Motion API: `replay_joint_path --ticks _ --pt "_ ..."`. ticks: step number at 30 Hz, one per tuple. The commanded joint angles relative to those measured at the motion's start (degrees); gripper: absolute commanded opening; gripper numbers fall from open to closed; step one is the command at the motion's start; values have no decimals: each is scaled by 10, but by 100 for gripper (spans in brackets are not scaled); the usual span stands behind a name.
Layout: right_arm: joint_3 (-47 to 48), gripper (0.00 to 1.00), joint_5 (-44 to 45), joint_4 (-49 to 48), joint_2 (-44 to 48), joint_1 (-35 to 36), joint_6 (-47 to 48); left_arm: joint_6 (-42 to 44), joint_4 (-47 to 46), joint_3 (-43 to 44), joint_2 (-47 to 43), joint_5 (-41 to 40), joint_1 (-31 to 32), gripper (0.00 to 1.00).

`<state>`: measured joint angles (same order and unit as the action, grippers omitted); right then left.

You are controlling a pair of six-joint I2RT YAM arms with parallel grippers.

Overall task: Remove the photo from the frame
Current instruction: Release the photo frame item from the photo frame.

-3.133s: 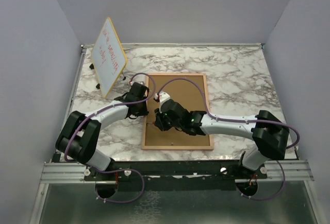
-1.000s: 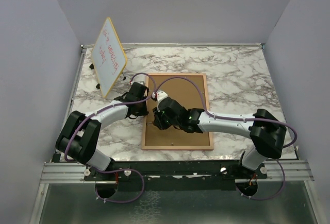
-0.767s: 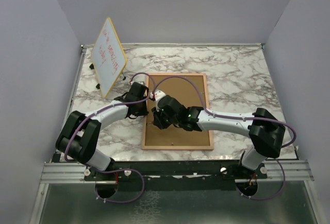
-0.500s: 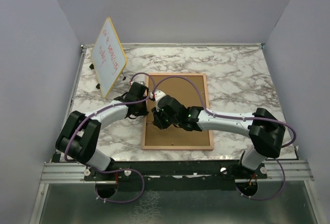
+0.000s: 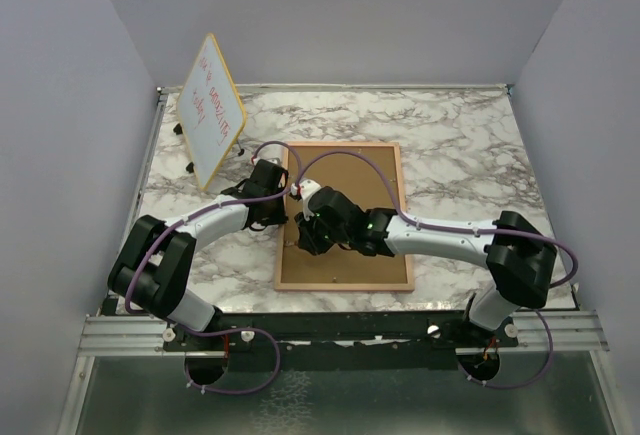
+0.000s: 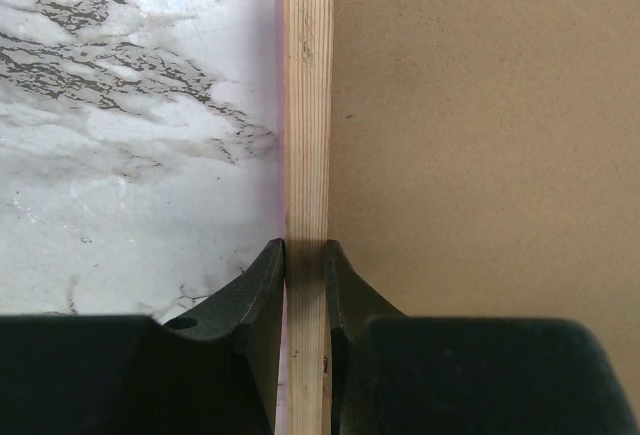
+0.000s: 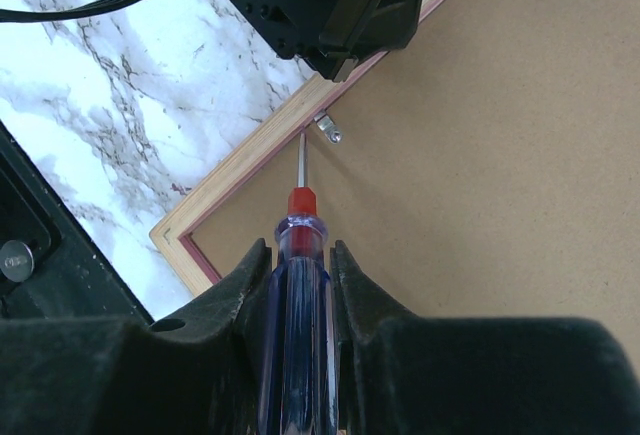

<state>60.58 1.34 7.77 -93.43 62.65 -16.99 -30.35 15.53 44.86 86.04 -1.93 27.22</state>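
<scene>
little is changing: the right arm is only nudging along the left rail of the frame [image 5: 350, 263], so the backing is still clipped and the photo is probably lying hidden beneath it on the tabletop [image 5: 460, 135]. right jaws are clenching a screwdriver [image 7: 300, 285], reaching low toward a clip [image 7: 328, 131]; left jaws are pinching the rail

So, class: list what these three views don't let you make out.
Photo: hidden in every view; the frame lies back up, its board covering it.
Whiteboard writing: too small in the top view.
Screwdriver tip: right wrist view doesn't settle whether it touches the clip.
Screwdriver handle's end: cut off by the bottom edge, between the right gripper fingers.
</scene>
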Motion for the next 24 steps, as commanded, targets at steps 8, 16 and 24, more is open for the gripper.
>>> replay_joint_path --ticks 8,16,24 --pt "-15 1 34 -24 37 9 -27 1 0 -14 0 17 0 1" --pt "-20 1 90 -34 34 3 -53 -1 0 -14 -2 15 0 1" --pt "-6 1 80 -22 -4 -2 -59 0 0 -14 -2 17 0 1"
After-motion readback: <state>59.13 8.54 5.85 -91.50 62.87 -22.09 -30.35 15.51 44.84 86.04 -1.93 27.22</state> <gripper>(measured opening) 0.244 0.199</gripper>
